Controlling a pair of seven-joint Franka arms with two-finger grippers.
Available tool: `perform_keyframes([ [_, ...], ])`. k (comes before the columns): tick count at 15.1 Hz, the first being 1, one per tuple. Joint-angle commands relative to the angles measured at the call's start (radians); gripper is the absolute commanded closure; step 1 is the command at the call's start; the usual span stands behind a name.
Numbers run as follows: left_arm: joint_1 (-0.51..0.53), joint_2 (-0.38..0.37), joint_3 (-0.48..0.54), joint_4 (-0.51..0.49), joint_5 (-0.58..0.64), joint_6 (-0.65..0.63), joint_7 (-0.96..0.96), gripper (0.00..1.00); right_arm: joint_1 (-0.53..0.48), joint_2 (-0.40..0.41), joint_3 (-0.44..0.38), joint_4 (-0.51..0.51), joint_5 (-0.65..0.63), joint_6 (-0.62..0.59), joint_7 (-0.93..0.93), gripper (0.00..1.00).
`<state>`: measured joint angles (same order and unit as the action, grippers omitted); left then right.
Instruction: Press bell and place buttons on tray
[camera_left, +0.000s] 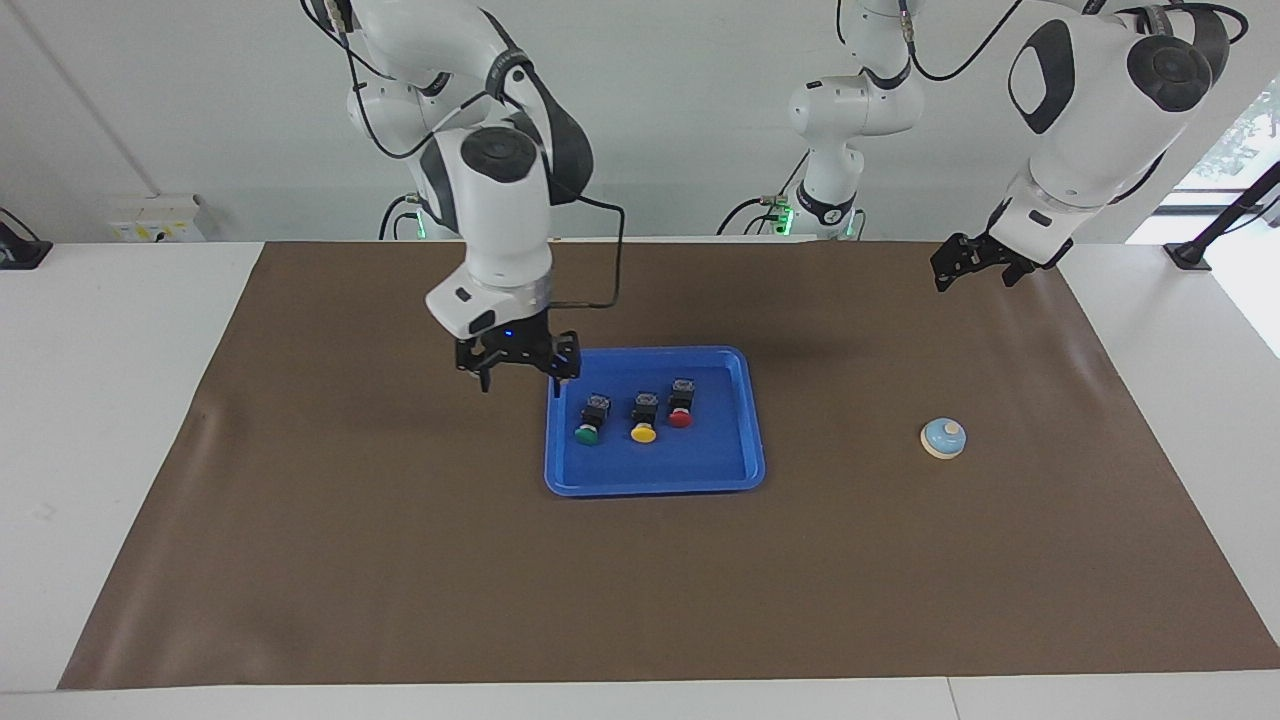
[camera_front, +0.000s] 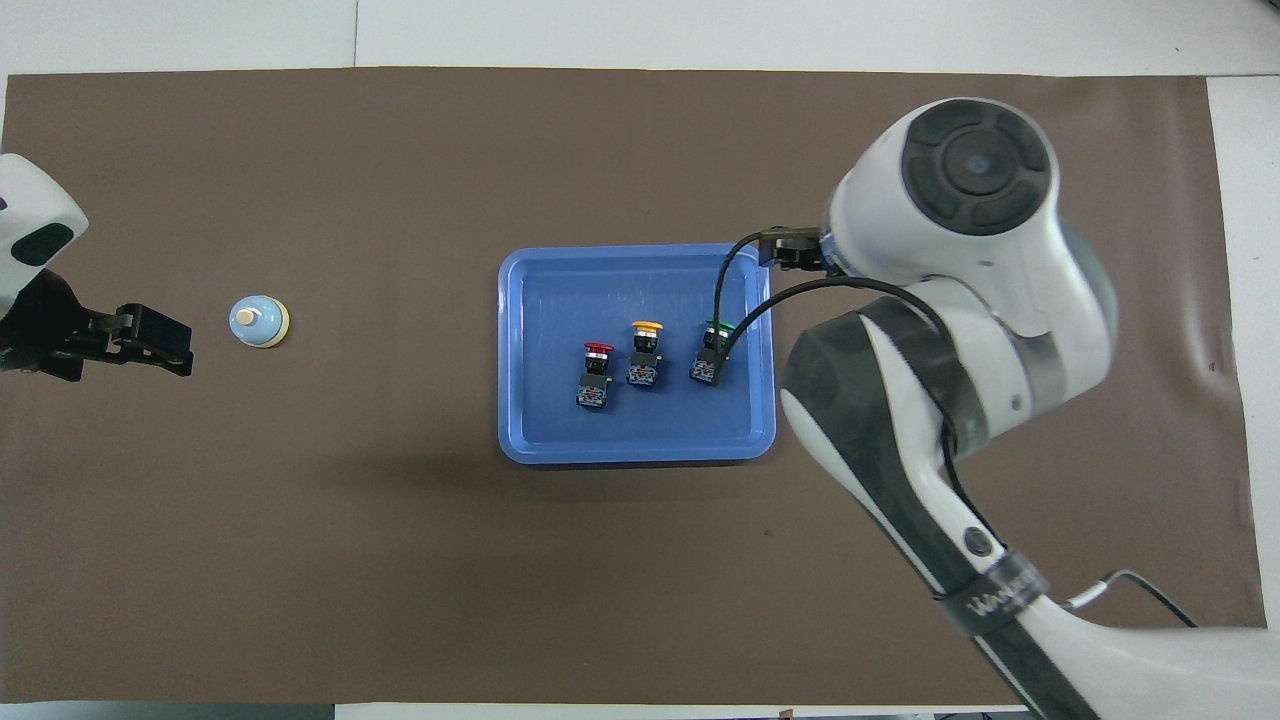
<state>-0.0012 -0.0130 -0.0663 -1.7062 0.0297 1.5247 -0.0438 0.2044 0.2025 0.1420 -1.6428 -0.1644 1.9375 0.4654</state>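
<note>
A blue plastic tray (camera_left: 655, 470) sat at the middle of a brown table mat (camera_left: 400, 560), carrying three push buttons in a row: the green button (camera_left: 592, 418) toward the right arm's end, the yellow button (camera_left: 644, 417) in the centre and the red button (camera_left: 681, 403) toward the left arm's end. In the overhead view the caps pointed to twelve o'clock, away from the robots, with the green button (camera_front: 713, 352) partly crossed by the arm's black cable (camera_front: 745, 300). The right gripper (camera_left: 518, 377) hung empty above the mat just beside the tray's corner at the right arm's end, its fingers spread apart and gripping nothing. The light-blue bell (camera_left: 943, 438) stood alone on the mat well apart from the tray, toward the left arm's end; seen from overhead, the bell (camera_front: 258, 322) lay at nine o'clock from the tray. The left gripper (camera_left: 968, 268) waited in the air over the mat's edge at that same end, its fingers released and empty; overhead, the left gripper (camera_front: 150, 340) showed near the bell, not touching it.
</note>
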Motion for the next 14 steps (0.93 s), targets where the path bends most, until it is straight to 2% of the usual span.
perform_keyframes([
  [1, -0.006, -0.007, 0.003, 0.007, 0.019, -0.017, -0.010, 0.00, -0.100, -0.106, 0.014, -0.051, -0.007, -0.058, -0.121, 0.00],
  [4, -0.006, -0.007, 0.003, 0.007, 0.019, -0.017, -0.010, 0.00, -0.180, -0.176, 0.014, -0.052, 0.005, -0.211, -0.275, 0.00],
  [6, -0.006, -0.007, 0.003, 0.007, 0.019, -0.017, -0.010, 0.00, -0.221, -0.219, 0.014, -0.070, 0.017, -0.267, -0.315, 0.00],
  [9, -0.006, -0.007, 0.003, 0.007, 0.019, -0.017, -0.010, 0.00, -0.290, -0.290, 0.013, -0.161, 0.147, -0.247, -0.372, 0.00],
  [10, -0.006, -0.007, 0.003, 0.007, 0.019, -0.017, -0.010, 0.00, -0.299, -0.298, 0.013, -0.170, 0.154, -0.229, -0.375, 0.00],
  [12, -0.006, -0.007, 0.003, 0.007, 0.019, -0.017, -0.010, 0.00, -0.307, -0.290, 0.011, -0.164, 0.155, -0.197, -0.375, 0.00],
  [14, -0.006, -0.007, 0.003, 0.007, 0.019, -0.017, -0.010, 0.00, -0.326, -0.263, 0.011, -0.109, 0.155, -0.175, -0.376, 0.00],
])
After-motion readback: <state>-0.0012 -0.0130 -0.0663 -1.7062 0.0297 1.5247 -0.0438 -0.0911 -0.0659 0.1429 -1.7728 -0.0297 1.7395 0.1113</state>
